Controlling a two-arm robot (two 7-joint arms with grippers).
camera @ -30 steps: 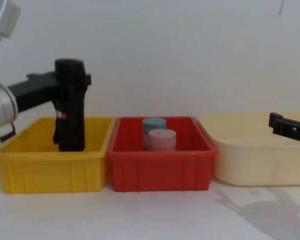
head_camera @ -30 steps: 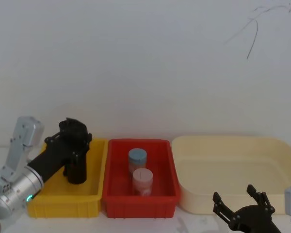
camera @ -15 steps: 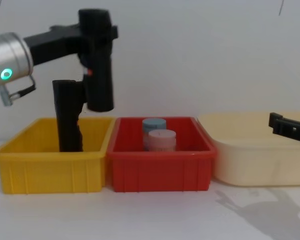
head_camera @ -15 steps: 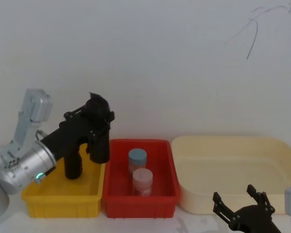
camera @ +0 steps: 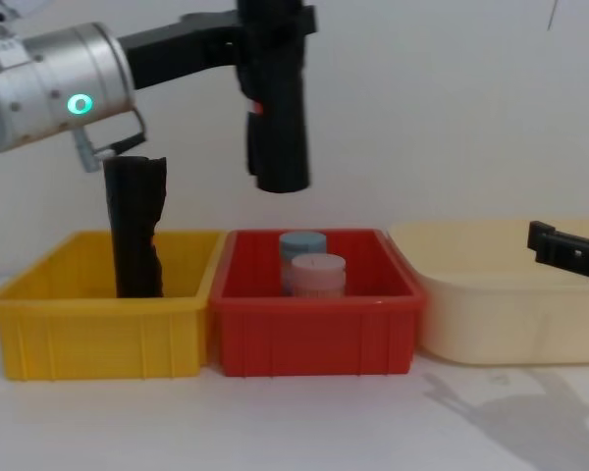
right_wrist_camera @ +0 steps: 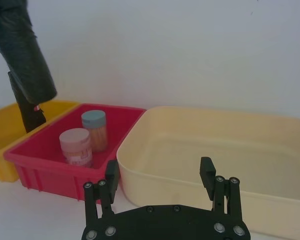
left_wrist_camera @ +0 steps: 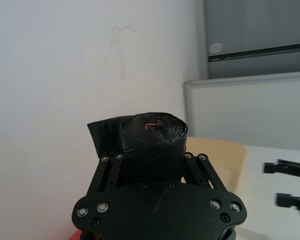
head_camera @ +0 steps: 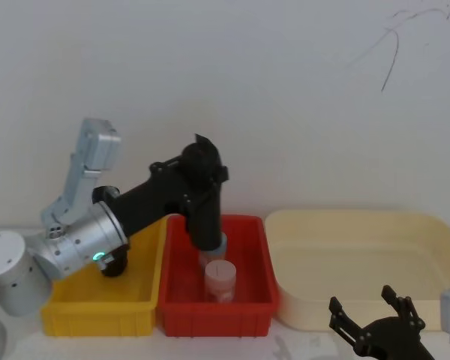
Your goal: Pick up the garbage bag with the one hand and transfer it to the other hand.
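The garbage bag, a tall black crinkly roll with a red-orange mark, hangs upright in the air above the red bin. My left gripper is shut on its upper part, at the end of the silver arm with the green light. In the head view the garbage bag hides part of the blue-lidded jar behind it. The left wrist view looks down on the roll's top between the fingers. My right gripper waits open low at the front right, before the cream tub; its open jaws hold nothing.
A slimmer black roll stands in the yellow bin on the left. The red bin holds a blue-lidded jar and a pink-lidded jar. A large cream tub sits on the right. A white wall is close behind.
My left gripper has lifted the garbage bag out of the yellow bin and carried it up and to the right, over the red bin. The right gripper has stayed still.
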